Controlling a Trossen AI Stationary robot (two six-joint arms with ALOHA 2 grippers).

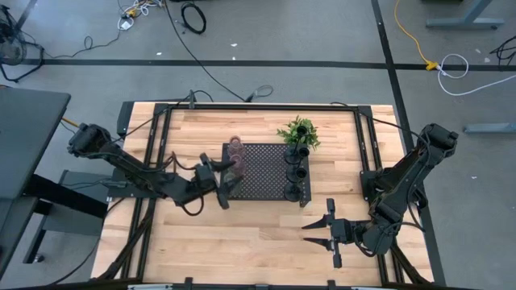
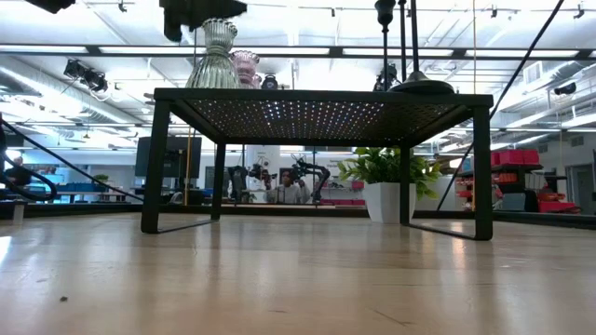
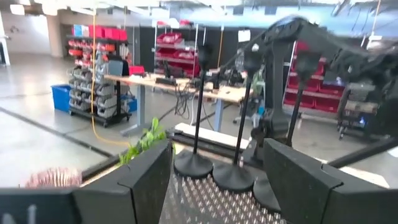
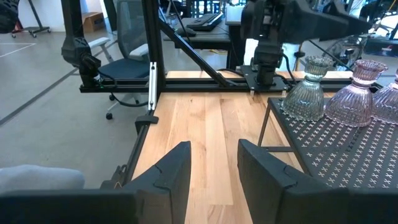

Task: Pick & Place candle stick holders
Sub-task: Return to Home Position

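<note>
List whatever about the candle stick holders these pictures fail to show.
- High view: the left gripper, open at the shelf's left edge, overlaps the glass holders, so their count is unclear.
- Low view: only two glass holders show, the third presumably behind them. Two black holders run off the upper edge.
- Right wrist view: one glass holder is cut by the edge.
The right gripper waits open, front right.
</note>
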